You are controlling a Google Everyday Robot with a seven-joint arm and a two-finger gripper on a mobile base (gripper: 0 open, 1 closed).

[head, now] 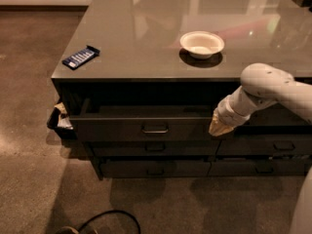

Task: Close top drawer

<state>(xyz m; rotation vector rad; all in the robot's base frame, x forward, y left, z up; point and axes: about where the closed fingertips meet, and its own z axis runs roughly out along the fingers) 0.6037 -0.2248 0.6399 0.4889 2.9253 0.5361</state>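
Note:
The top drawer [122, 128] is a wide dark grey drawer with a small metal loop pull [155, 128] at its centre. It stands slightly open under the counter's edge, with only a narrow strip of its inside showing. My gripper [219, 126] is at the right end of the drawer front, touching or very near it. The white arm [265, 89] comes in from the right.
A white bowl [202, 44] and a blue packet [81, 56] lie on the grey countertop [146, 33]. Slimmer dark drawers [156, 167] sit below. A bag or bin [60, 120] hangs at the cabinet's left side. A black cable [109, 218] lies on the floor.

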